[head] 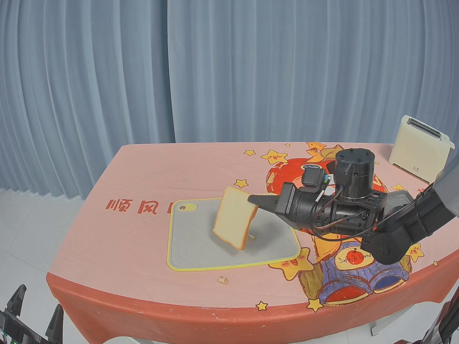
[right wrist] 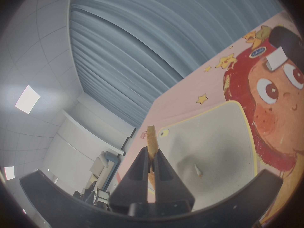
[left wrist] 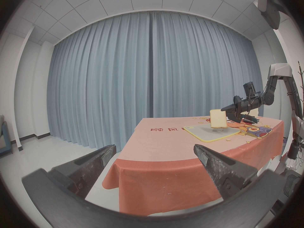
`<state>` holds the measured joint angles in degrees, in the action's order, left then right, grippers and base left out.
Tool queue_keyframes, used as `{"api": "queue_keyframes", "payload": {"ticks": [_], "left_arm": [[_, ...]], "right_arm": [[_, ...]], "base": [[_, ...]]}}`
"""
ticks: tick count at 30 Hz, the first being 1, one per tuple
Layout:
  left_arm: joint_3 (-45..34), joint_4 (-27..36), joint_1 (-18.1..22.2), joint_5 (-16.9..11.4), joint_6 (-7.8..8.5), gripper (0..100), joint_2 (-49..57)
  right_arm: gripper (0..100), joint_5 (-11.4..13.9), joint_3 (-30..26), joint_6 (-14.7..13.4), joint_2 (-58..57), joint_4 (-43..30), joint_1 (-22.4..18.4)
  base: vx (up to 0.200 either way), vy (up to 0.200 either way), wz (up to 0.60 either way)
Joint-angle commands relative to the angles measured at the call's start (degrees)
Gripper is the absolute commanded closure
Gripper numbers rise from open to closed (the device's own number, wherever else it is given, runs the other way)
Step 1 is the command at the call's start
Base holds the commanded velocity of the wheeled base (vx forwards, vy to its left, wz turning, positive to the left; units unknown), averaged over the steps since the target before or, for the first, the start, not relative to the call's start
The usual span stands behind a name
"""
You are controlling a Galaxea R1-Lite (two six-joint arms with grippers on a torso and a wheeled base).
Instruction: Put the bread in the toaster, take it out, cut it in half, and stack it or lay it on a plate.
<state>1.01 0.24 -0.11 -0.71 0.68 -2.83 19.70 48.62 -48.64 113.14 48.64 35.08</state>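
Right gripper (head: 253,200) is clamped on the bread (head: 235,217), 1 slice, pinched at its upper edge. We see the slice hanging over the middle of the cutting board (head: 201,249), tilted, with its lower corner close to the board; we can't tell if it touches. In the right wrist view the slice sits edge-on between the 2 fingers (right wrist: 136,171), crust poking out past the tips. The board is grey with a yellow rim and lies flat on the surface (head: 119,244), which has a pink-orange cartoon cloth on it. 1 small bread scrap (head: 252,237) lies on the board just beside the slice's lower corner. Another crumb (head: 222,279) sits on the cloth just off the board's near edge. Toaster (head: 420,148), cream, stands upright well apart from the board, out toward the far right corner of the surface. Its slots face up and we can't see into them. Left gripper (left wrist: 155,148) is spread wide with nothing between its fingers. It's held low, off the surface, well apart from the board on the near left side. A blue-grey curtain (head: 215,58) hangs beyond the board's far side.
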Motion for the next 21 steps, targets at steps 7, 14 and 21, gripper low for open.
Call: {"api": "queue_keyframes", "payload": {"ticks": [7, 14, 21], "left_arm": [[-0.92, 0.02, -0.07, 0.00, 0.02, 0, -0.07], [-0.92, 0.02, -0.07, 0.00, 0.02, 0, -0.07], [-0.92, 0.02, -0.07, 0.00, 0.02, 0, -0.07]], "right_arm": [[100, -0.36, -2.39, -0.05, 6.39, 8.58, 0.25], [100, -1.33, -2.91, -0.05, 6.57, 10.95, 0.25], [0, -4.23, -2.12, 0.30, 6.13, 10.25, 1.65]], "base": [[0.000, 0.000, 0.00], [0.000, 0.000, 0.00], [0.000, 0.000, 0.00]]}}
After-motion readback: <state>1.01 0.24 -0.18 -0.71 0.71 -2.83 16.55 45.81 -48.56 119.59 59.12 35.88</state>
